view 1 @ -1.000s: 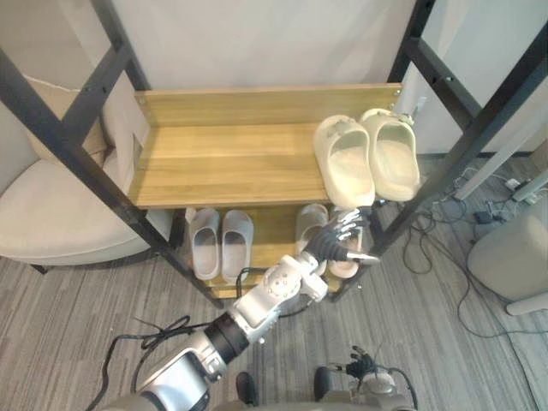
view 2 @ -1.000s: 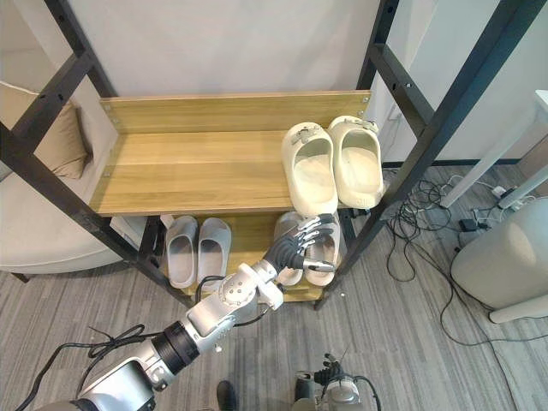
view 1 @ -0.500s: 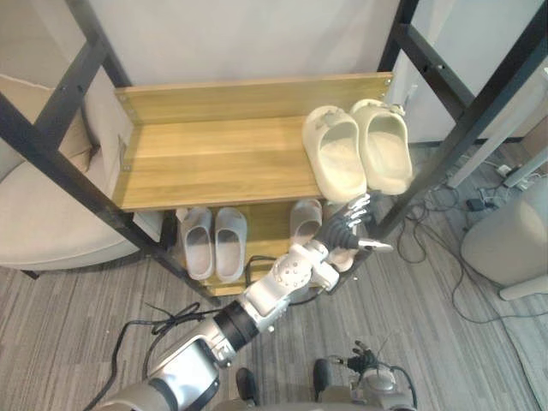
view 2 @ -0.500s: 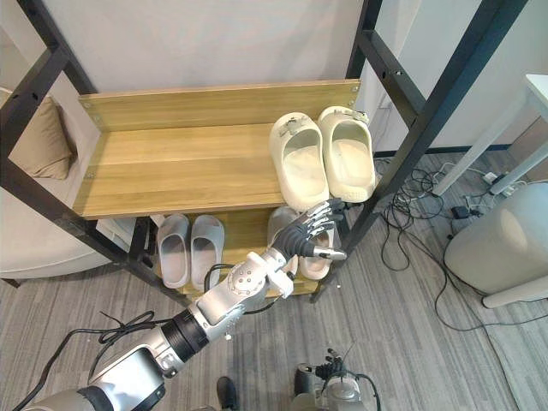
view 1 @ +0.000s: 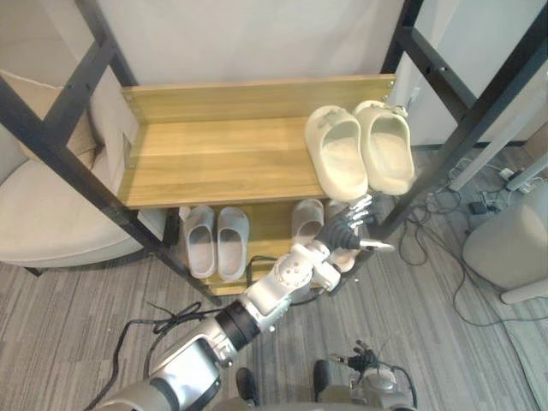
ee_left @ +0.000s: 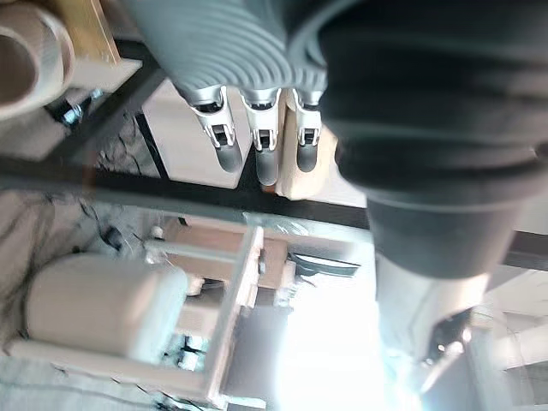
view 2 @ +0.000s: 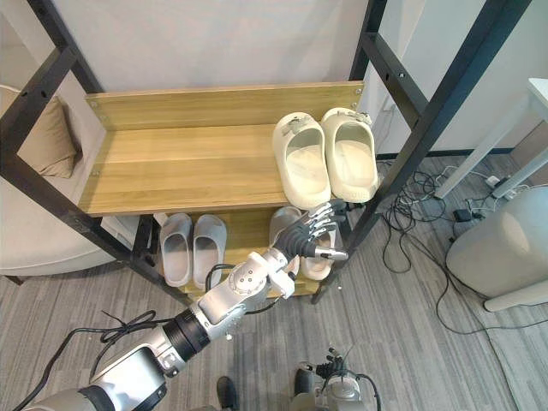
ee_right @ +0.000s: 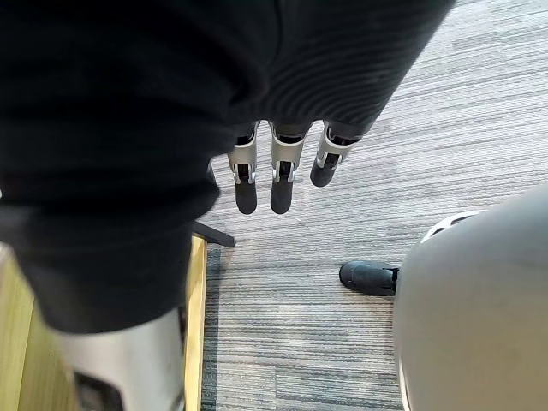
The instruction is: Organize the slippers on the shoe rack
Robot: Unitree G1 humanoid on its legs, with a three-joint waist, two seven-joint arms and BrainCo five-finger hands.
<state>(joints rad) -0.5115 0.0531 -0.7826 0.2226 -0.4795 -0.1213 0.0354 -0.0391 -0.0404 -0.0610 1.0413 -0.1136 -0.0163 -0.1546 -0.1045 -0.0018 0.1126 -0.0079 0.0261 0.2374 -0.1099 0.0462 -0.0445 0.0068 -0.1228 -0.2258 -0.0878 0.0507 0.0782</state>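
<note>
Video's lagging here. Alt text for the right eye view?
The left hand, fingers open, reaches over the pale slippers at the right of the shoe rack's lower shelf. A grey pair sits to their left; a cream pair lies on the top shelf's right end.

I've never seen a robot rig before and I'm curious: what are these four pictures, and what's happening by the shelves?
This is a humanoid robot tidying slippers. Two wide pictures come from its head, looking down; two close ones from cameras on its wrists. The wooden shoe rack holds cream slippers on the upper shelf and grey slippers below. The left hand reaches, fingers open, toward the cream pair on the upper shelf's right side, holding nothing. The right hand hangs open above the floor.
</note>
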